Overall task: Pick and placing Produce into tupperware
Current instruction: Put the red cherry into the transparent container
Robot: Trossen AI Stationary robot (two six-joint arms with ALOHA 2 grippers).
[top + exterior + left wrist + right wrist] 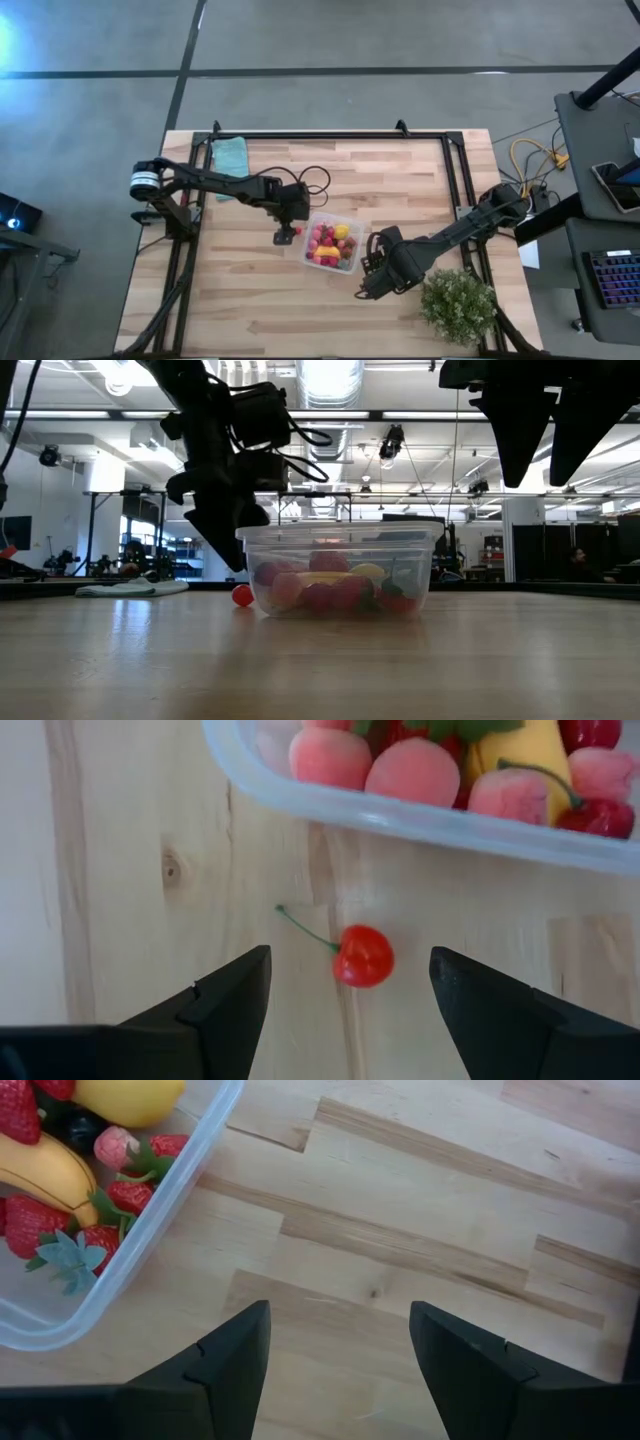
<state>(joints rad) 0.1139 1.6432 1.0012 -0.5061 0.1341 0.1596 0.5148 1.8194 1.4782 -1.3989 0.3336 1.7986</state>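
From overhead, I see the clear tupperware [331, 243] at the middle of the wooden table [250, 290], already heaped with produce [330, 240] in red, pink and yellow. My left arm reaches in from the left, its left pincer [283, 236] poised just left of the tub over a lone red cherry [296, 230] on the wood. The right pincer [367, 290] sits just right of the tub, toward the near edge. A folded teal cloth [231, 156] lies at the far left of the table, and a bushy green plant [459, 304] stands at the near right corner.

At table height, I see the tub [340, 570] dead centre with the fruit [330, 588] piled inside, and the cherry [242, 595] resting on the table just beside its wall. The left pincer [228, 530] hangs above the cherry; the right arm's dark fingers [520, 430] hang higher up.

Through my left wrist camera, the pincer [348, 995] stands open, its two fingers either side of the cherry [363, 956] without touching it, stem trailing away. The tub's rim [420, 815] lies just beyond, pink pieces [415, 770] showing inside.

Through my right wrist camera, the pincer [340, 1350] is open and empty over bare wood, the tub's corner [150, 1230] nearby, with strawberries [30, 1220] and a banana [45, 1175] inside.
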